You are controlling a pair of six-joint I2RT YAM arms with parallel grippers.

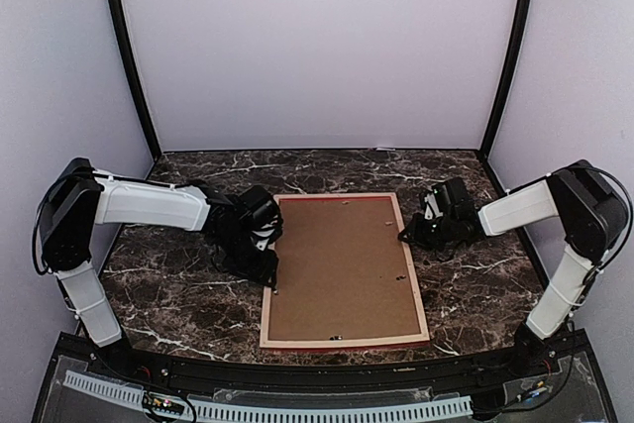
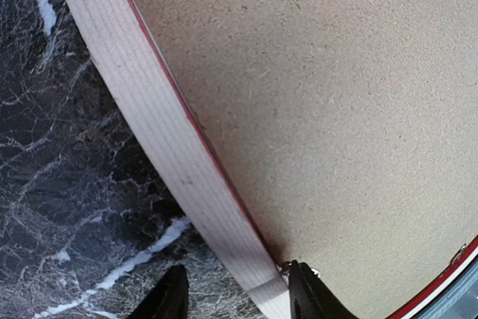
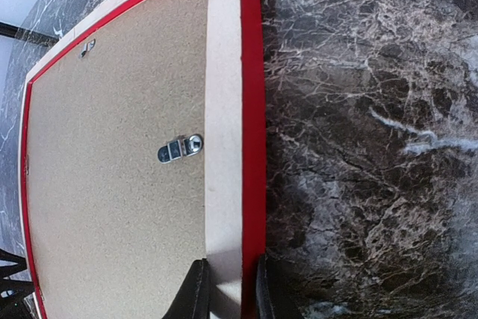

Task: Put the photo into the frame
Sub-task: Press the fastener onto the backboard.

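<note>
Ideally both hands should grip squarely on opposite rails before any lift, so that the frame [image 1: 342, 341] comes up level. It lies face down on the desk [image 1: 168, 294], with the brown backing board [image 1: 342, 264] in place; the photo cannot be seen. The right hand [image 3: 230, 293] pinches the right rail. The left hand [image 2: 239, 296] straddles the left rail, half open, with a gap beside its outer finger.

I see the frame [image 1: 342, 342] lying flat, back up, in the middle of the bench [image 1: 475, 284], with the backing board [image 1: 342, 264] set inside its rails. My left claw [image 2: 235, 296] straddles the frame's left rail about midway along. My right claw [image 3: 228, 289] sits astride the right rail, towards the far end.
</note>
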